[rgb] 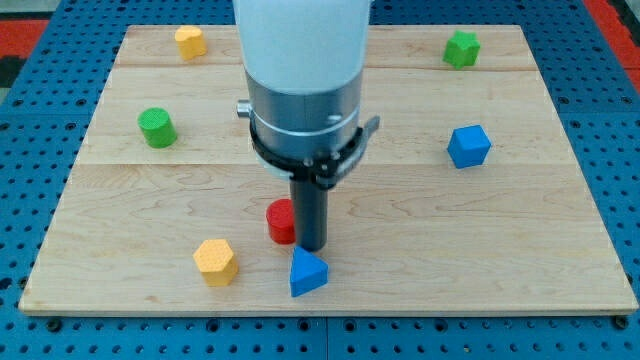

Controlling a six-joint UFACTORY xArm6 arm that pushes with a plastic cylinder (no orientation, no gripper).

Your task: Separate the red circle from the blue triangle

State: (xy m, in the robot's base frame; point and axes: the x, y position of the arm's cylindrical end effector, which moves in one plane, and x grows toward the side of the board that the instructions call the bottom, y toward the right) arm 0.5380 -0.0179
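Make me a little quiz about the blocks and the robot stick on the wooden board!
1. True or false: the red circle touches the blue triangle.
2. Which block lies nearest the yellow block at the view's bottom?
A. green circle
B. red circle
C. blue cube
3. Fill in: my tip stands just to the view's ____ of the red circle.

Key:
1. False; a gap shows between them, with my tip in it.
2. B
3. right
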